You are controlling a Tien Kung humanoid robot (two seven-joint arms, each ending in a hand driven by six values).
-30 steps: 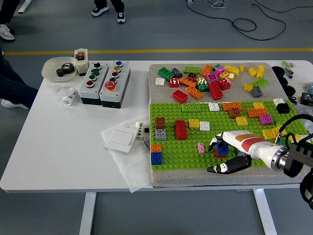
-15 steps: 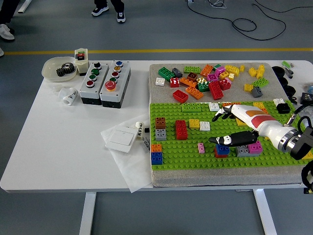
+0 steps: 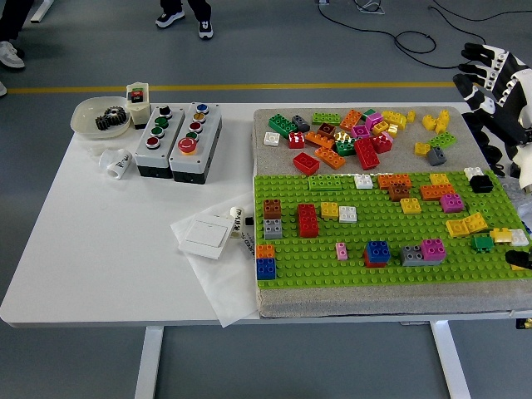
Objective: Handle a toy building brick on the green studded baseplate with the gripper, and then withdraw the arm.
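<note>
Right hand (image 3: 490, 71), fingers seemingly spread and empty, hangs off the surface's far right corner, clear of everything. Blue-on-red plastic brick (image 3: 377, 253) sits pressed on the green studded baseplate (image 3: 366, 274), presumably placed.

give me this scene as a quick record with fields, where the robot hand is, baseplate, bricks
right robot hand: raised at the right edge, off the table, fingers spread, holding nothing
left robot hand: not in view
green baseplate: on a grey mat, many bricks on it
blue brick: on a red one, near front edge
loose brick pile: on the mat behind the baseplate
button boxes: left of the mat
</note>
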